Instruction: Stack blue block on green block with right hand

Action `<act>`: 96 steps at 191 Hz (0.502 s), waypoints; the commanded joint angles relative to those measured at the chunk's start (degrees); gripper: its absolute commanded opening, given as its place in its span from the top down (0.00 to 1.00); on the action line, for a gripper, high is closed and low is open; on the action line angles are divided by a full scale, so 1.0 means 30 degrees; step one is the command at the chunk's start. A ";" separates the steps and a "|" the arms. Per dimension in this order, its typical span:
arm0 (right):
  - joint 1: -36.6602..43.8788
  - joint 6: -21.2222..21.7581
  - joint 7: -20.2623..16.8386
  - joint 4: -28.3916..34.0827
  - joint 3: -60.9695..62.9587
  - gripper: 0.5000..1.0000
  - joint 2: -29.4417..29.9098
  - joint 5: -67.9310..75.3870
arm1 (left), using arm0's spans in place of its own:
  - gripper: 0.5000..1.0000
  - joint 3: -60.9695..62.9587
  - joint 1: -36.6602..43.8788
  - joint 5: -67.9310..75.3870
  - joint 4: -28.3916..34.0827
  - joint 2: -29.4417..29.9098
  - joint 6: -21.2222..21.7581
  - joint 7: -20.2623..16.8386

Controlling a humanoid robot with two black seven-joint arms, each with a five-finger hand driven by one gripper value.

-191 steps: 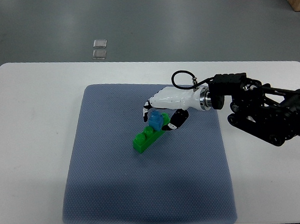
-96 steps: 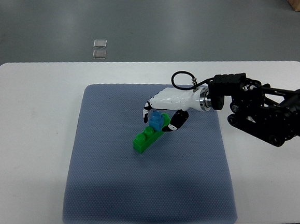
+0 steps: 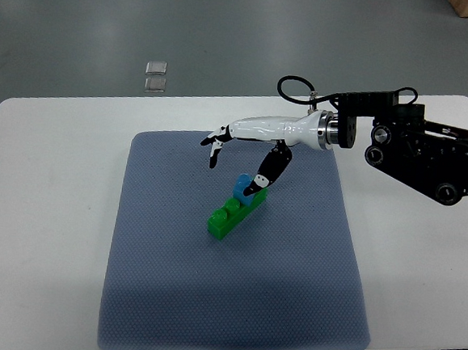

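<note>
Blue block [image 3: 243, 188] sits on the far end of the green block [image 3: 233, 212], near the middle of a grey-blue mat [image 3: 167, 299] on the white counter [image 3: 45, 209], with bare mat open on every side. The right robot hand [image 3: 249, 140] hovers just above, fingers spread and holding nothing, thumb tip close to the blue block. Half a second ago it was wrapped around that block; it has since released and lifted.
</note>
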 commanded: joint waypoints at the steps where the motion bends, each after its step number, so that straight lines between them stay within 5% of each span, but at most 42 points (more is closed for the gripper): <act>1: -0.0151 0.0038 -0.0030 -0.0737 0.0549 0.15 -0.0042 0.1435 | 0.00 0.0000 0.0000 0.0000 -0.0001 0.0000 0.0000 0.0000; 44: -0.0532 0.0419 -0.0967 -0.3550 0.0725 0.15 -0.0013 0.9757 | 0.00 0.0000 0.0000 0.0000 -0.0001 0.0000 0.0000 0.0000; 96: -0.2085 0.1210 -0.4278 -0.6509 0.0783 0.15 0.0163 2.1563 | 0.00 0.0000 0.0000 0.0000 -0.0001 0.0000 0.0000 0.0000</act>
